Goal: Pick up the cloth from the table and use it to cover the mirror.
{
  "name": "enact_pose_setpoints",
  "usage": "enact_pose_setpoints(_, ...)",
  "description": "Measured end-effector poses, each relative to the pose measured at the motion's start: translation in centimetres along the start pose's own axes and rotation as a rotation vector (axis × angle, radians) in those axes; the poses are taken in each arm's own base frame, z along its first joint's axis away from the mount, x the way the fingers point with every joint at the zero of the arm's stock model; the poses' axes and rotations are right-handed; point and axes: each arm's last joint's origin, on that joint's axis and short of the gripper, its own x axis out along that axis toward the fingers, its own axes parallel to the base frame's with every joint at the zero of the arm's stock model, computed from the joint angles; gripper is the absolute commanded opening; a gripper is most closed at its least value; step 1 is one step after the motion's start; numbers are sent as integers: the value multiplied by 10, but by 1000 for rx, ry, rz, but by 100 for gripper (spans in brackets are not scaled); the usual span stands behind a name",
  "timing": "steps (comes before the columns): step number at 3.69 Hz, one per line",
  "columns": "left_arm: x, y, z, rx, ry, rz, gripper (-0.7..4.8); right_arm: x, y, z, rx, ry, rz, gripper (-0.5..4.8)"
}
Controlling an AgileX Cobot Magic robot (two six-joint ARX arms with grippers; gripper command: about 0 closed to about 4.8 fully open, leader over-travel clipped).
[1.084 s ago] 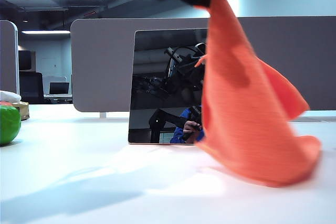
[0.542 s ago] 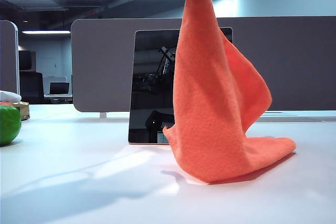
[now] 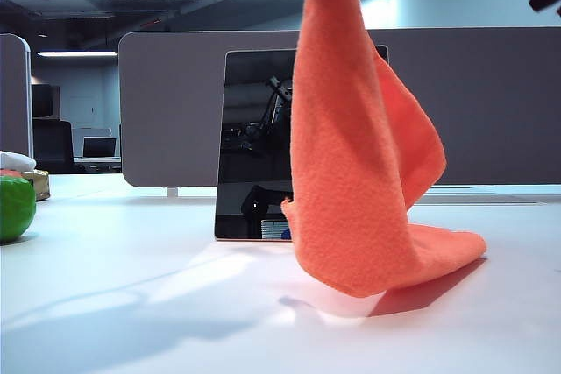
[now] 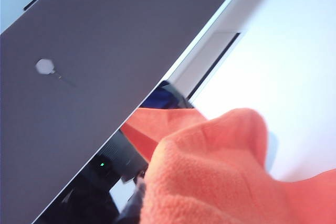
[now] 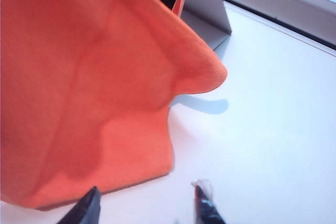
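Exterior view: your broad white table point(image 3: 105, 304) is carrying the dark frameless mirror point(image 3: 254, 142).
Cloth: fuzzy orange towel point(image 3: 359, 164) is hanging before the mirror, having swung leftward, hem dragging.
Left gripper: pinching its top corner.
Right gripper point(image 5: 144, 208): spreading, empty, high above the hem.

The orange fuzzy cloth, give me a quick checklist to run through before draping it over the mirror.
1. Left gripper shut on the orange fuzzy cloth: ok.
2. Right gripper released: ok, open above the white table, holding nothing.
3. Cloth lifted clear: not ok, its lower end rests on the table.
4. Upright dark rectangular mirror standing: ok.
5. Mirror covered: not ok, the cloth hangs in front of its right part only.
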Motion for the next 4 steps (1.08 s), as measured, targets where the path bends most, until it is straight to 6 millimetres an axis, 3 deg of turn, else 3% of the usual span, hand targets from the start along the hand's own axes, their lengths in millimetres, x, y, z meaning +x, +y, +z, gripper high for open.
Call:
enact_pose_setpoints(1, -13, 9, 2, -2, 13, 14, -6, 14, 0, -17, -32, 26, 30, 277)
enact_pose_setpoints(4, -16, 8, -2, 22, 66, -20, -6, 46, -10, -19, -99, 3, 63, 279)
